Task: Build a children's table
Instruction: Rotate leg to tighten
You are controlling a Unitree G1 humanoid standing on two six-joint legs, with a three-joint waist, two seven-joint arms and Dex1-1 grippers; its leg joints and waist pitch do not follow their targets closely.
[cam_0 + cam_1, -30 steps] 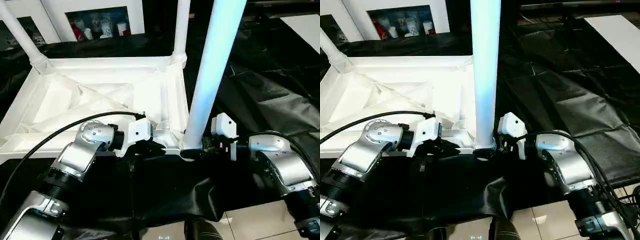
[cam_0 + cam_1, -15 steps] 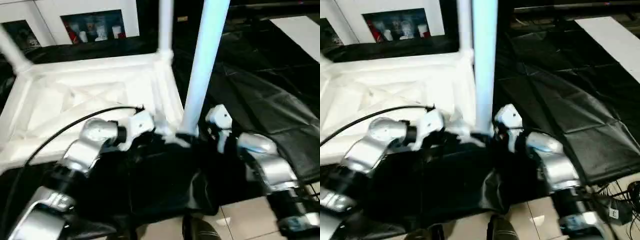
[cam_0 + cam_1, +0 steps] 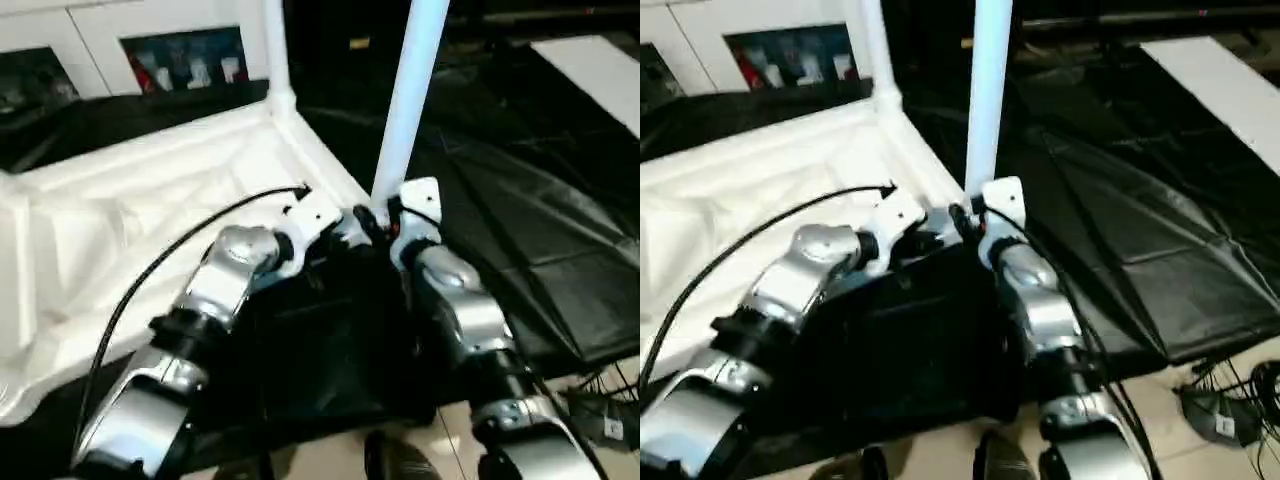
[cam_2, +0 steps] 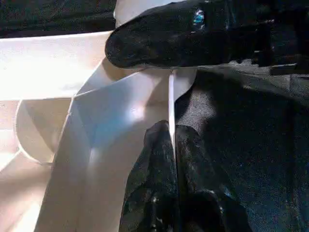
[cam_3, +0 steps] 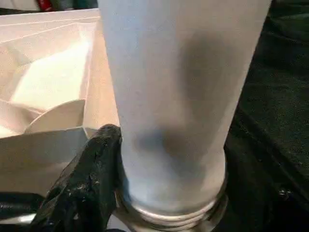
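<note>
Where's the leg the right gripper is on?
The leg stands upright at the tabletop's near right corner, between both grippers.

Right side: we see open black sheet.
Left side: tabletop wall and upright legs block us (corner crowded).

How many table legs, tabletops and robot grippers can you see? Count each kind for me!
Table legs standing up: 2, the near leg and the far leg
Tabletops: 1, the white tabletop, lying upside down
Robot grippers: 2, the left gripper and the right gripper
Total: 5
</note>
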